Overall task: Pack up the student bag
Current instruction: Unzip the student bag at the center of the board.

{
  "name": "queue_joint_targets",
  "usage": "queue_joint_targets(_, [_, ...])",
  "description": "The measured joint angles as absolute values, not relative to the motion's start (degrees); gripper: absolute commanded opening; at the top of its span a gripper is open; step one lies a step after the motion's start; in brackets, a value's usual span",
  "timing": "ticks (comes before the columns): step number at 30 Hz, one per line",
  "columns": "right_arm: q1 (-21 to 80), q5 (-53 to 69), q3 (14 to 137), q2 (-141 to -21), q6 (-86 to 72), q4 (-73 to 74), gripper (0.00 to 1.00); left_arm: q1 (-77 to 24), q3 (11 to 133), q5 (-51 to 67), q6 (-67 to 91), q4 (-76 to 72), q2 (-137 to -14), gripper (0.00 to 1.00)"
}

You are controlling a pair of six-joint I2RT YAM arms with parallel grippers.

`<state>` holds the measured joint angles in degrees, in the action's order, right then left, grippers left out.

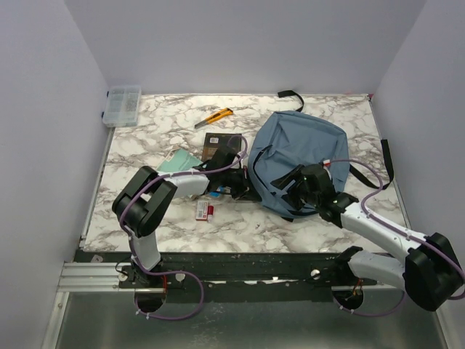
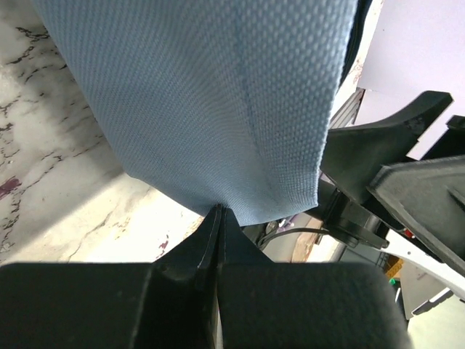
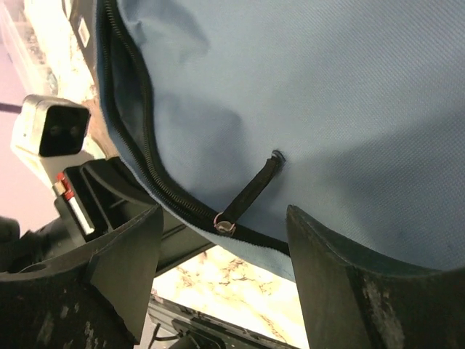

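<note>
The student bag (image 1: 305, 145) is a dusty-blue backpack lying at the centre right of the marble table (image 1: 145, 225). My left gripper (image 1: 245, 182) is at the bag's left edge. In the left wrist view its jaws are pressed together (image 2: 220, 211) right on the hem of the blue fabric (image 2: 218, 94), which hangs lifted off the table. My right gripper (image 1: 294, 189) is at the bag's near edge. It stands open (image 3: 224, 218), and the black pull strap (image 3: 251, 193) of the dark zipper (image 3: 138, 138) lies between its fingers without touching them.
A dark book (image 1: 221, 142), a teal item (image 1: 178, 161) and a small red-and-white box (image 1: 204, 210) lie left of the bag. Farther back are a yellow utility knife (image 1: 216, 116) and a clear plastic box (image 1: 122, 104). Black straps (image 1: 386, 160) trail off the bag's right side.
</note>
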<state>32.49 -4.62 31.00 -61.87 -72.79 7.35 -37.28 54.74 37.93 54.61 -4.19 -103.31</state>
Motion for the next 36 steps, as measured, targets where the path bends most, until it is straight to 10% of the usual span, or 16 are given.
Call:
queue_joint_targets(9, [32.49,-2.76,27.35,-64.82,-77.56,3.07,0.25,-37.89,50.61,37.63,56.42,-5.41,-97.67,0.63])
queue_joint_targets(16, [32.16,3.22,20.18,-64.82,-78.52,-4.69,0.14,-37.89,51.72,37.5,59.96,-6.81,-94.21,0.98])
queue_joint_targets(18, [32.16,5.34,19.9,-65.45,-77.69,-6.28,0.13,-37.89,52.97,37.54,60.82,-6.87,-95.46,0.94])
queue_joint_targets(24, [32.14,10.02,19.86,-65.6,-74.26,-10.2,0.2,-37.89,56.58,37.54,62.22,-7.22,-101.62,0.26])
queue_joint_targets(27, [32.12,9.93,19.84,-62.81,-73.52,-9.76,0.31,-37.85,56.47,37.21,62.17,-6.94,-102.85,0.09])
queue_joint_targets(36, [32.14,5.45,18.39,-53.49,-75.92,-6.79,0.56,-37.98,51.99,37.52,62.41,-15.86,-102.76,0.0])
